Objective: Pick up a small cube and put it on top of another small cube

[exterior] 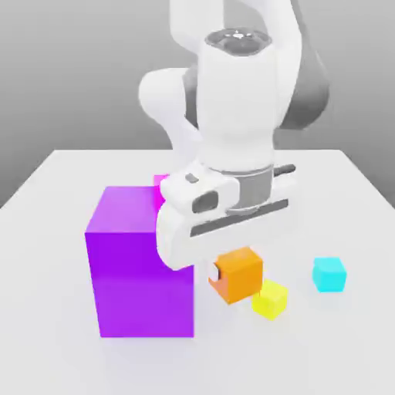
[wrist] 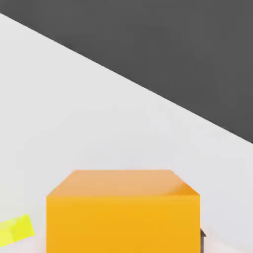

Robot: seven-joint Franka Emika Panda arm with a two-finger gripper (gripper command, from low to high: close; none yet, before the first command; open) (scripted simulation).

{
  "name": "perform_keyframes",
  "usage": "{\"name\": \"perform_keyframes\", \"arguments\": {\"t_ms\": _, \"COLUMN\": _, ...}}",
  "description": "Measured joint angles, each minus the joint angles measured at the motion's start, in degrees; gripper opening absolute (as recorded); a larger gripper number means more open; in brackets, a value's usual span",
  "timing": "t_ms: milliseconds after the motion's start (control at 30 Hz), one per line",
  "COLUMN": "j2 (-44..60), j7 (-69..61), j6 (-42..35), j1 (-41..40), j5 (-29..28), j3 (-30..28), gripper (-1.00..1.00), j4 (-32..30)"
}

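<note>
Here, we see small orange cube [exterior: 238, 275] under gripper [exterior: 219, 270], near yellow cube [exterior: 270, 299], between big purple cube [exterior: 146, 270] and cyan cube [exterior: 329, 275]. We see cube turned a bit, one corner edge facing us in exterior view. No long way on it: sides look same, so we find no long axis. Plain orange all over, flat faces, sharp corners, some sides darker. We see gripper closed on orange cube, one finger against its side.

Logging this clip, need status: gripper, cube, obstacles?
Gripper shut on orange cube. Not stacked yet. Yellow cube close by; big purple cube beside the hand.
</note>
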Motion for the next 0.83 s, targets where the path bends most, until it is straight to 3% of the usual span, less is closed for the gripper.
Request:
{"name": "perform_keyframes", "arguments": {"t_ms": 567, "j2": -35.17, "j7": 9.59, "j6": -26.19, "j1": -11.11, "j5": -4.26, "j3": -0.87, "gripper": -1.0, "j4": -8.81}}
{"name": "perform_keyframes", "arguments": {"t_ms": 700, "j2": -35.14, "j7": 10.02, "j6": -20.08, "j1": -12.17, "j5": -4.73, "j3": -1.04, "gripper": -1.0, "j4": -14.9}}
{"name": "perform_keyframes", "arguments": {"t_ms": 733, "j2": -34.66, "j7": 9.98, "j6": -18.02, "j1": -12.29, "j5": -4.77, "j3": -1.08, "gripper": 1.0, "j4": -16.47}}
{"name": "perform_keyframes", "arguments": {"t_ms": 833, "j2": -34.66, "j7": 9.98, "j6": -18.02, "j1": -12.29, "j5": -4.76, "j3": -1.08, "gripper": 1.0, "j4": -16.47}}
